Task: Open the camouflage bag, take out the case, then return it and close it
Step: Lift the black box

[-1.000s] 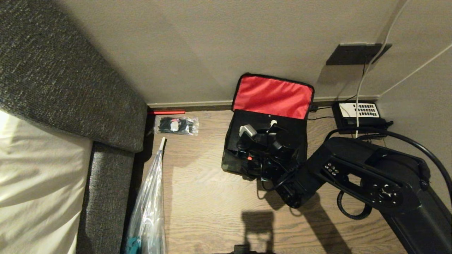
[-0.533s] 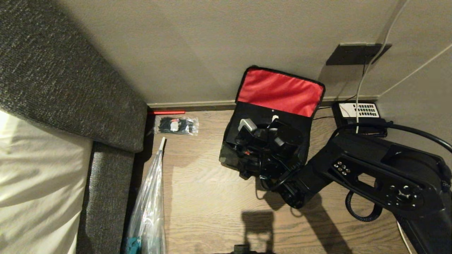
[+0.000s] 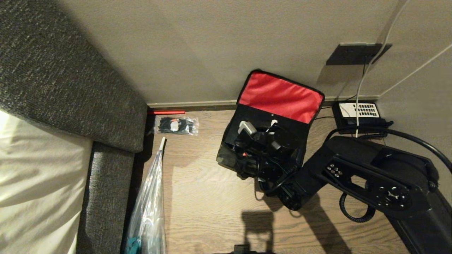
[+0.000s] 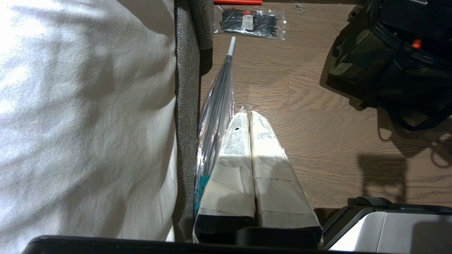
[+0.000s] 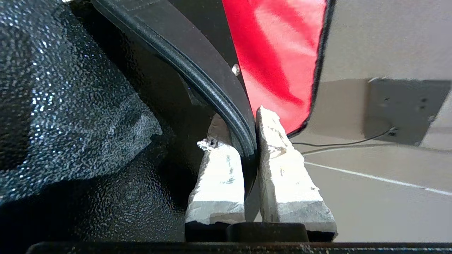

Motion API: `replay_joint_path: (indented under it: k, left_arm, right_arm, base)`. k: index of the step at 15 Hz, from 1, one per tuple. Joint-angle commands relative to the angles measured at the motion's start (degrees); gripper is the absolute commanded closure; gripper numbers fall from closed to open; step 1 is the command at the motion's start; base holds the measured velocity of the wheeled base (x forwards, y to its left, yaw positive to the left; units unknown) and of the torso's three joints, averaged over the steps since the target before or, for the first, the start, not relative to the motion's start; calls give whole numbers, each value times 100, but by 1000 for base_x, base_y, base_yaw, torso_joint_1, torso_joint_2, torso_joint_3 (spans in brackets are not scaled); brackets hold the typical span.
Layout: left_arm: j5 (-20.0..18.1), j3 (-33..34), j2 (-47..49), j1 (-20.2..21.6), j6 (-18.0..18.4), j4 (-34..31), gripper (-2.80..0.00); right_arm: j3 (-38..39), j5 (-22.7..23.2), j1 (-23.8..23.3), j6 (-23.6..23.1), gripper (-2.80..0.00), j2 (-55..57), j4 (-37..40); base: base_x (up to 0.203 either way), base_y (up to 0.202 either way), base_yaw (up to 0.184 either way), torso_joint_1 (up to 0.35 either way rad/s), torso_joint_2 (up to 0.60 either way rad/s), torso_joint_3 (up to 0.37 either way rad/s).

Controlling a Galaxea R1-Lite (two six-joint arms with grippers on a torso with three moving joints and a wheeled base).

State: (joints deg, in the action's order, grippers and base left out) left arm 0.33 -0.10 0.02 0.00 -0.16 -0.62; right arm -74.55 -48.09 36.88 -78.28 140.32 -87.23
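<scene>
1. In the head view I see the camouflage bag [image 3: 229, 158] on the wooden floor [image 3: 204, 204], centre-right of the frame, its back edge close to the wall [image 3: 212, 53].
2. Its red-lined lid [image 3: 280, 97] stands open, leaning back against the wall.
3. My right gripper [image 5: 249, 139] sits at the bag's opening. In the right wrist view its two taped fingers [image 5: 282, 169] are clamped on a thin, ribbed black edge; I take it for the case [image 5: 197, 60], though bag rim and case are hard to tell apart.
4. The black right arm [image 3: 356, 173] fills the lower right of the head view, crowding the bag's right side.
5. A black telephone [image 3: 358, 114] sits in the far right corner, near the bag.
6. Left of the bag the floor lies bare up to a small packet of black ties [image 3: 176, 125] by the skirting and a clear folded umbrella [image 3: 148, 208] along the grey sofa [image 3: 70, 88].
7. My left gripper [image 4: 249, 116], seen in the left wrist view, hangs over the floor beside the sofa edge with its fingers pressed together, holding nothing.
</scene>
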Motion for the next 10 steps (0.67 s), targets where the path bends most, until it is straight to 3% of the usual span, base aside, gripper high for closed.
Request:
replay_joint_path:
  k: [1, 10]
  left_arm:
    - [2, 1, -11, 0, -2, 1, 0]
    - [2, 1, -11, 0, -2, 1, 0]
  right_arm:
    - [-68, -19, -81, 22, 0, 265, -43]
    - [-495, 19, -190, 76, 0, 742, -43]
  base:
    - [0, 0, 0, 0, 0, 0]
    - [0, 0, 0, 0, 0, 0]
